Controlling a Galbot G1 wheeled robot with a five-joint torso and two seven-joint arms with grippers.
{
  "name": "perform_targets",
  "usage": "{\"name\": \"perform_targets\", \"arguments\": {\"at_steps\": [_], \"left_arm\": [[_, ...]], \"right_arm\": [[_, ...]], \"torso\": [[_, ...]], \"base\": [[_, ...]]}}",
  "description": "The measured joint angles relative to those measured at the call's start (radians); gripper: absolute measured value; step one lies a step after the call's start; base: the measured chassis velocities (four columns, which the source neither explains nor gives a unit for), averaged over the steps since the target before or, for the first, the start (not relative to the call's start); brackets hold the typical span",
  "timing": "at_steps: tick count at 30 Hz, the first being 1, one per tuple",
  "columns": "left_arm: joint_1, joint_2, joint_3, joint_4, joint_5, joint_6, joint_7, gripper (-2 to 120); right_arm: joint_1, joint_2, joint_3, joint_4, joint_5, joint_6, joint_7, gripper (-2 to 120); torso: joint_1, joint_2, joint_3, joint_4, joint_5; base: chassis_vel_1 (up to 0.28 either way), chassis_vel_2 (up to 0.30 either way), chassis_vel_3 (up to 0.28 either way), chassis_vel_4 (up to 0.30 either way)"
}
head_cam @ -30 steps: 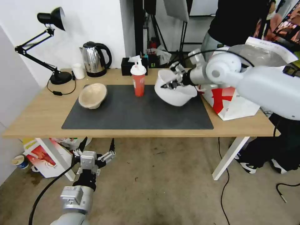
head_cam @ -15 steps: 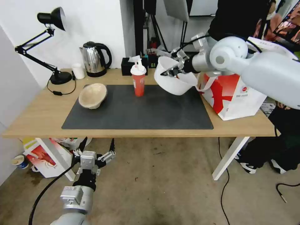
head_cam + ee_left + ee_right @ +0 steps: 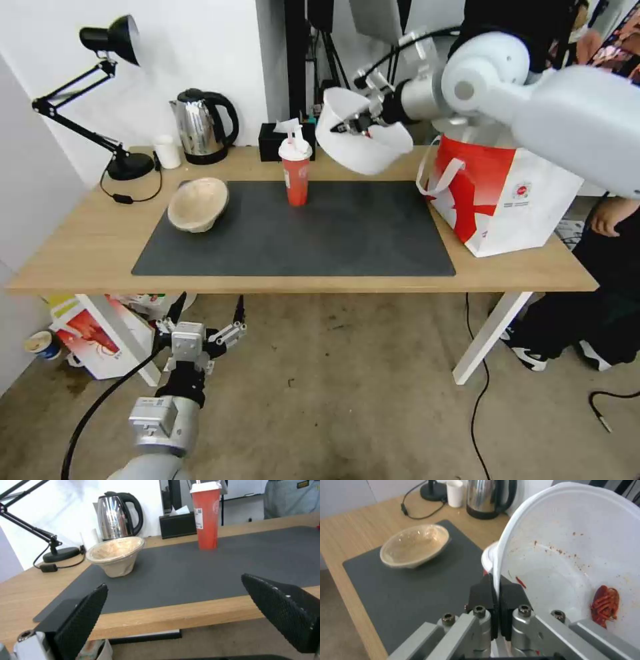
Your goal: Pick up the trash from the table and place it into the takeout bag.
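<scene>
My right gripper (image 3: 353,125) is shut on the rim of the wide white plastic bowl (image 3: 360,147), holding it tilted in the air above the table's back edge, left of the takeout bag (image 3: 507,200). In the right wrist view the fingers (image 3: 485,597) pinch the bowl (image 3: 573,555) wall, red residue inside. The red drink cup (image 3: 295,170) stands on the dark mat (image 3: 293,233); the beige pulp bowl (image 3: 197,204) lies at the mat's left end. My left gripper (image 3: 200,333) is held open in front of the table's front edge, a little above table height; the left wrist view shows the cup (image 3: 206,515) and pulp bowl (image 3: 116,553).
A desk lamp (image 3: 100,100), a small white cup (image 3: 167,152), a kettle (image 3: 202,127) and a black tissue box (image 3: 283,141) line the back of the table (image 3: 80,247). A red-and-white carton (image 3: 93,333) sits on the floor under it. A person stands behind the bag.
My right gripper has lifted the white bowl off the mat, up and slightly back, tilting it. The bag now shows more fully. The left arm has not moved.
</scene>
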Motion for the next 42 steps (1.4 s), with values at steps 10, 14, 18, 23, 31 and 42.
{"name": "perform_targets", "arguments": {"at_steps": [10,14,18,23,31,42], "left_arm": [[0.000,0.000,0.000,0.000,0.000,0.000,0.000,100],[0.000,0.000,0.000,0.000,0.000,0.000,0.000,100],[0.000,0.000,0.000,0.000,0.000,0.000,0.000,100],[0.000,0.000,0.000,0.000,0.000,0.000,0.000,100],[0.000,0.000,0.000,0.000,0.000,0.000,0.000,100],[0.000,0.000,0.000,0.000,0.000,0.000,0.000,100]], "right_arm": [[0.074,0.026,-0.033,-0.033,0.002,0.000,-0.025,0],[0.097,0.013,-0.026,-0.039,0.003,0.000,-0.029,0],[0.132,-0.021,-0.045,-0.034,0.037,0.000,-0.020,0],[0.157,-0.042,-0.064,-0.033,0.042,0.000,-0.020,0],[0.242,-0.111,-0.138,-0.024,0.046,0.000,-0.035,0],[0.270,-0.206,-0.153,-0.014,0.049,0.000,-0.037,0]], "torso": [[0.000,0.000,0.000,0.0001,-0.0002],[0.000,0.000,0.000,0.0001,0.0001],[0.000,0.000,0.000,-0.0001,0.0002],[0.000,0.000,0.000,0.0001,0.0002],[0.000,0.000,0.000,0.0000,0.0001],[0.000,0.000,0.000,0.0001,0.0002]], "base": [[0.000,0.000,0.000,0.000],[0.000,0.000,0.000,0.000],[0.000,0.000,0.000,0.000],[0.000,0.000,0.000,0.000],[0.000,0.000,0.000,0.000],[0.000,0.000,0.000,0.000]]}}
